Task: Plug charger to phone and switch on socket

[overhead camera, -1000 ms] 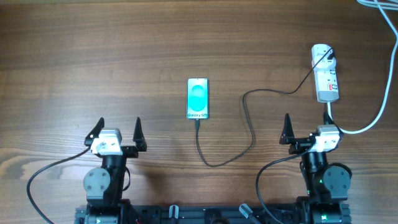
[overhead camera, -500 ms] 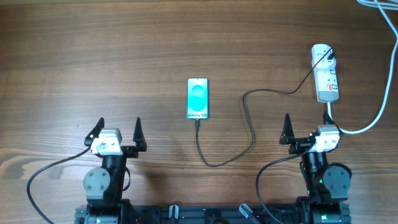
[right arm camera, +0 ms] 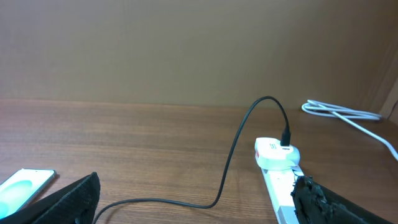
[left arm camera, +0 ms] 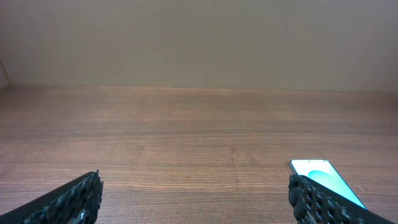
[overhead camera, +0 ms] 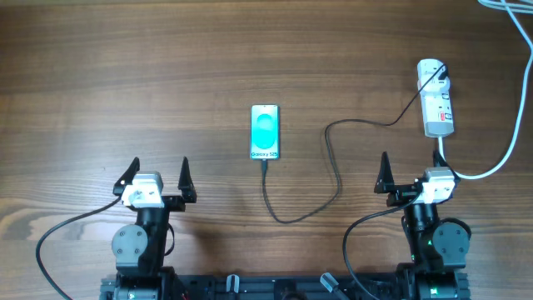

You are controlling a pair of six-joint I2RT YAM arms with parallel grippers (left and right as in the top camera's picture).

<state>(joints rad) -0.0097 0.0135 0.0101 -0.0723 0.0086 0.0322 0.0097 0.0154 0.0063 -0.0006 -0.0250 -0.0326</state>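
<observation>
The phone (overhead camera: 265,132) lies flat mid-table, its turquoise screen up; it also shows in the left wrist view (left arm camera: 323,175) and the right wrist view (right arm camera: 23,184). The thin black charger cable (overhead camera: 333,158) runs from the phone's near short edge, loops, and ends at a plug in the white socket strip (overhead camera: 435,100) at the right, which also shows in the right wrist view (right arm camera: 280,163). My left gripper (overhead camera: 158,177) is open and empty, near-left of the phone. My right gripper (overhead camera: 412,173) is open and empty, just in front of the socket.
A thick white lead (overhead camera: 512,142) curves from the socket's near end out along the right edge to the far right corner. The table is bare brown wood (overhead camera: 125,75). A plain wall stands behind it (left arm camera: 199,37).
</observation>
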